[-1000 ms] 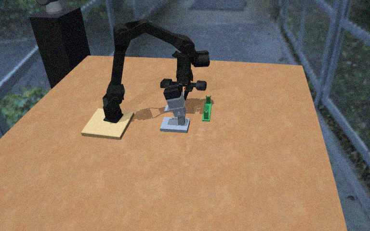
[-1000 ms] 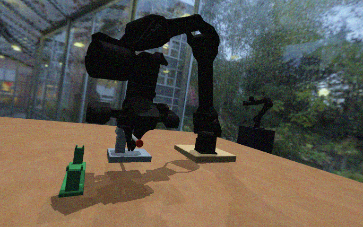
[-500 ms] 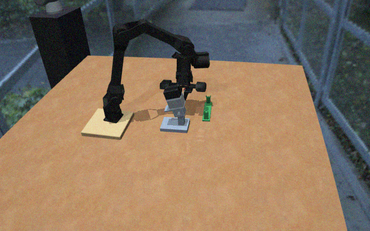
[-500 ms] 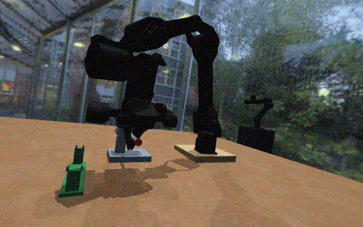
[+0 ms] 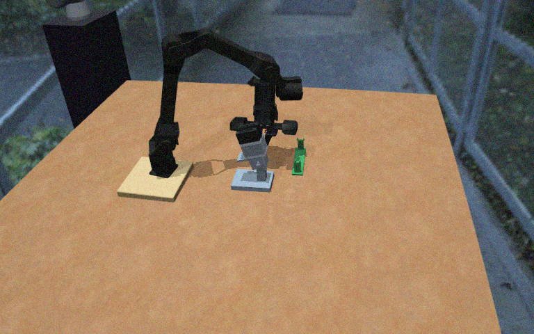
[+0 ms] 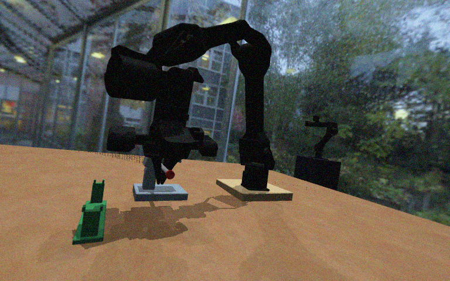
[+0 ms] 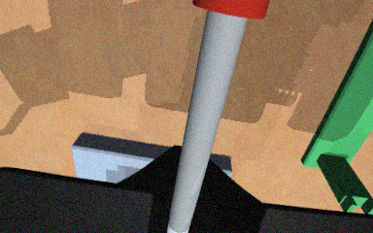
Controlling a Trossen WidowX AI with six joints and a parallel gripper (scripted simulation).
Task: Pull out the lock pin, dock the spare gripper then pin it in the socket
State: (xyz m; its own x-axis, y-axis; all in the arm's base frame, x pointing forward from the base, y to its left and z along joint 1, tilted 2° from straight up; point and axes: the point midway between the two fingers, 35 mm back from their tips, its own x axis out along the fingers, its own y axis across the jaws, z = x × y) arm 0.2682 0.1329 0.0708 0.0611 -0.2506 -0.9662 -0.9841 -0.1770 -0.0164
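Note:
My gripper (image 5: 268,139) (image 6: 162,178) is shut on the lock pin (image 6: 164,168) (image 7: 209,97), a grey rod with a red head (image 6: 169,174) (image 7: 233,7). The pin is tilted in the fingers and its far end is hidden. The mount has a pale blue base (image 5: 240,186) (image 6: 179,196) (image 7: 89,162) and a grey post (image 5: 261,173) (image 6: 149,175). A tilted grey body with a black block (image 5: 247,135), seemingly the spare gripper, is at the post's top. My fingers are close beside the mount, behind it in the top view. The socket is hidden, so contact and pin entry cannot be told.
A green cradle (image 5: 300,157) (image 6: 101,212) (image 7: 350,97) with two notched uprights stands beside the mount, holding nothing. My arm's base stands on a yellow board (image 5: 138,185) (image 6: 228,185). A dark pedestal (image 5: 86,67) (image 6: 318,170) with another arm is beyond the table.

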